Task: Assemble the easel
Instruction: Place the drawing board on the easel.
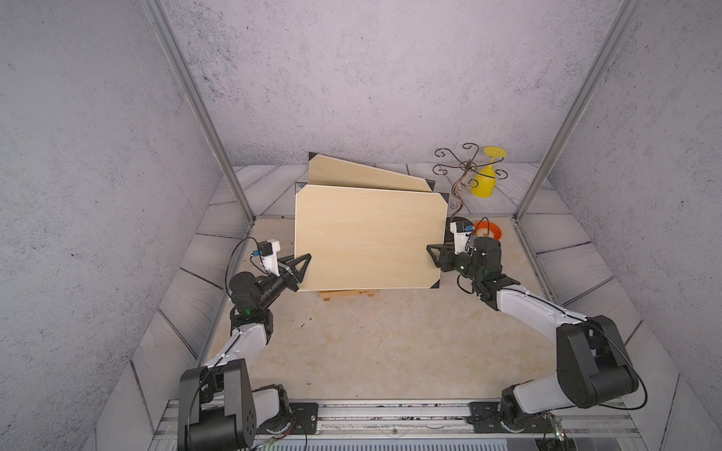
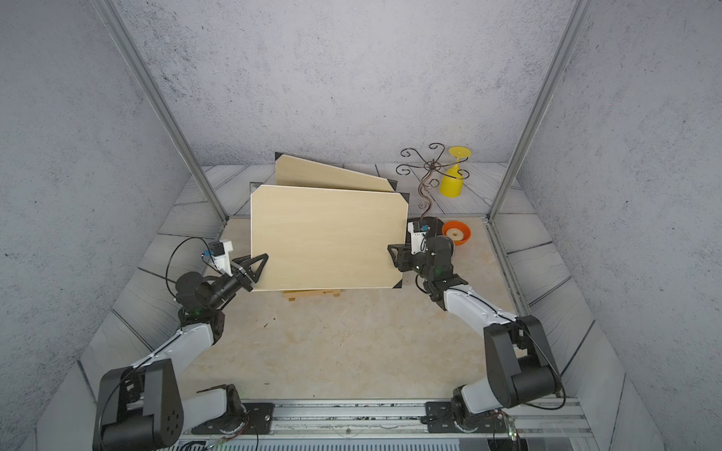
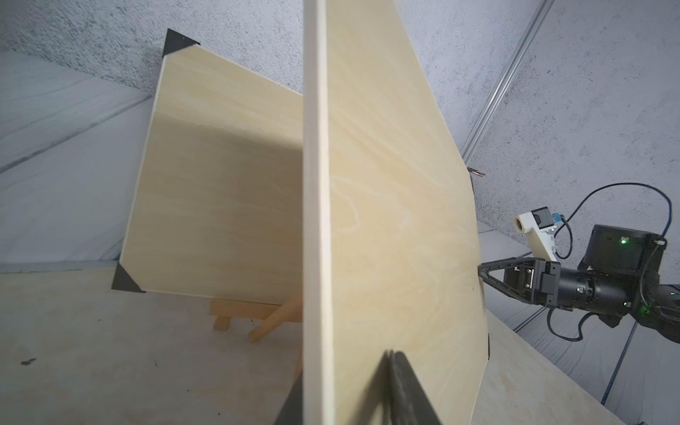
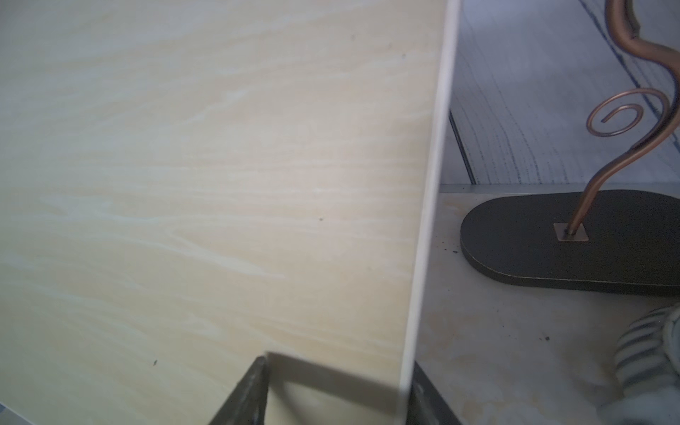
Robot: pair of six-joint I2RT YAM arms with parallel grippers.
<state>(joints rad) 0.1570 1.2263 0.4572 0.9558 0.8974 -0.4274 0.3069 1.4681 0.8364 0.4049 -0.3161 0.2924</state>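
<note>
**A wide board on a narrow easel, with little holding it**

The large pale wood-grain board with black corner caps (image 1: 367,234) stands nearly upright at the middle of the beige desk (image 1: 371,351). Its lower edge is just over the small light-wood easel (image 1: 345,295), but the board hides whether it sits in the easel's ledge. The left tool (image 1: 302,262) straddles the board's left edge, and it cannot be told whether it pinches or only brackets it. The right tool (image 1: 433,253) straddles the right edge with jaws wider than the board is thick. In the right wrist view a band of shadow lies between a finger (image 4: 244,399) and the face.

The main risk is a topple. The board is far wider than the easel, so an off-centre or half-seated edge would likely let it pivot, slide off or fall forward once both tools let go. A tool backing out at an angle could catch the edge and drag it. The curled copper-wire stand (image 1: 467,166) carrying an upturned yellow plastic goblet (image 1: 484,183) is near the board's right corner and would probably be struck. A second similar board (image 1: 351,172) leans on the wall behind.
</note>
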